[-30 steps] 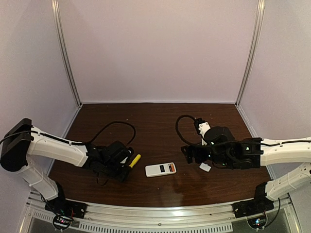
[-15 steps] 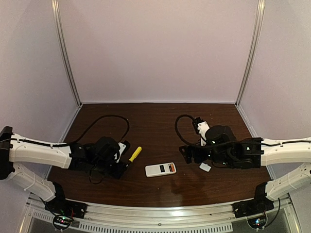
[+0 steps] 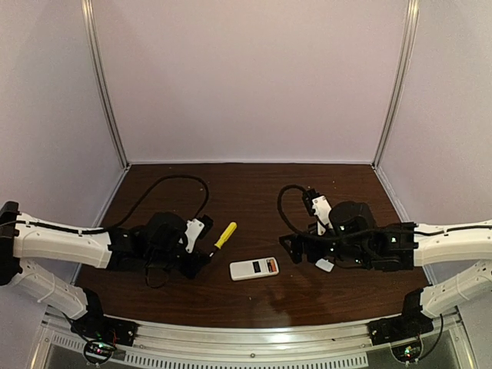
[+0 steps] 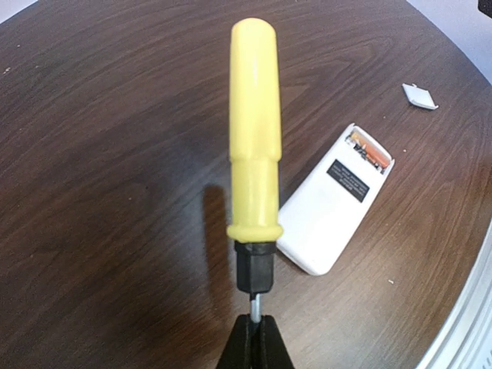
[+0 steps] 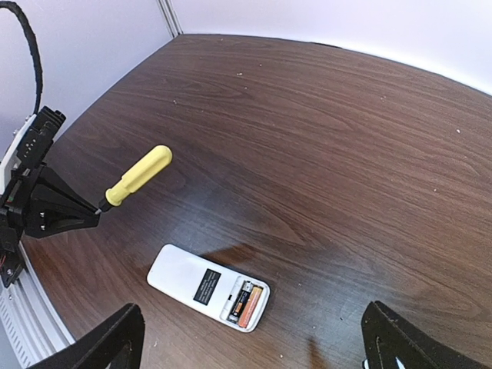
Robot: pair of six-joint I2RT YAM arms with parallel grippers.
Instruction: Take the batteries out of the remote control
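Observation:
The remote control (image 3: 254, 268) lies back up on the brown table, its battery bay open at the right end. Two batteries (image 5: 247, 301), one dark and one orange, lie side by side in the bay; they also show in the left wrist view (image 4: 369, 150). My left gripper (image 4: 256, 338) is shut on the metal shaft of the yellow-handled screwdriver (image 4: 255, 138), held above the table just left of the remote (image 4: 334, 204). My right gripper (image 5: 254, 342) is open and empty, hovering to the right of the remote (image 5: 207, 287), its fingers (image 5: 115, 338) wide apart.
A small white plastic chip (image 3: 324, 265) lies on the table under the right arm, right of the remote; it also shows in the left wrist view (image 4: 420, 95). Black cables loop over both arms. Walls close the table on three sides.
My left gripper has carried the screwdriver up and to the right, toward the remote. The right arm has shifted only slightly. The remote has not moved.

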